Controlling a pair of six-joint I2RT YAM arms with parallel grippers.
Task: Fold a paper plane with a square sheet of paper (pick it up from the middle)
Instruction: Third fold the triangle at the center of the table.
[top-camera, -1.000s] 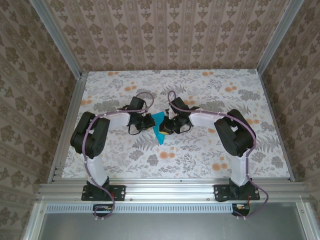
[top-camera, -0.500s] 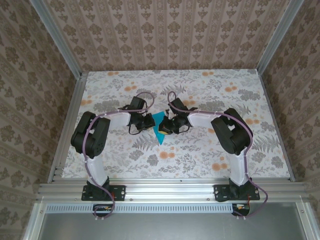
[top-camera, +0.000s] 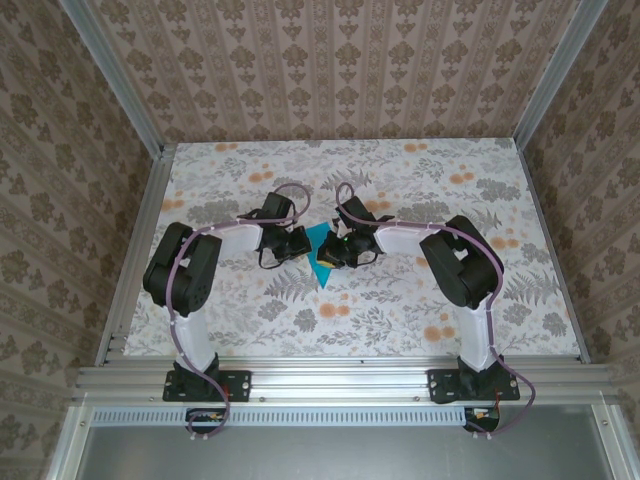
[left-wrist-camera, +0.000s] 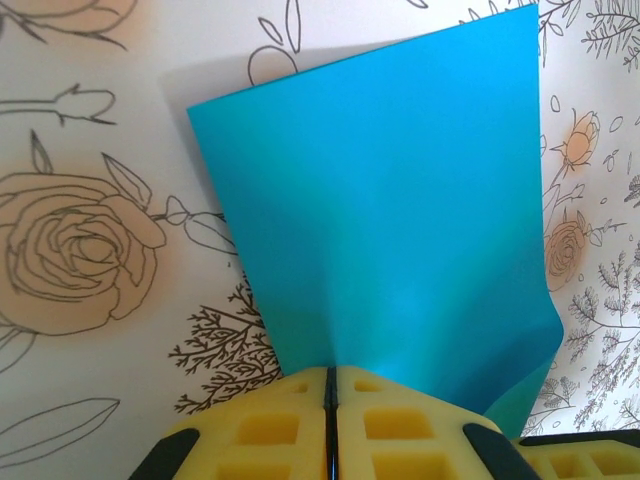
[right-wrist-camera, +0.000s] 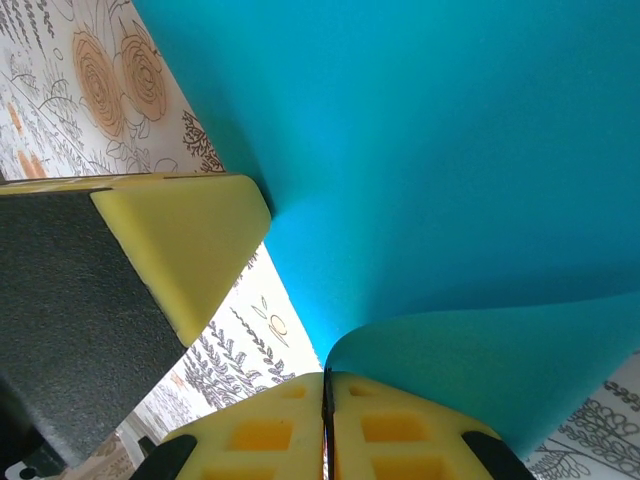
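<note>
In the centre of the overhead frame, the square sheet of paper (top-camera: 320, 257) sits between the two grippers over the floral desk (top-camera: 400, 300) — a teal shape narrowing toward the lower edge. The left gripper (left-wrist-camera: 331, 392), at the bottom of its wrist view, has its yellow pads pressed together on the sheet's edge. The right gripper (right-wrist-camera: 326, 398) pinches a curled-over edge likewise — pads closed.

Count: 1 square sheet of paper (top-camera: 320, 262), 1 table (top-camera: 420, 300). 2 arms: left arm (top-camera: 185, 270), right arm (top-camera: 465, 265). 2 claws: left claw (left-wrist-camera: 331, 405), right claw (right-wrist-camera: 325, 415)
</note>
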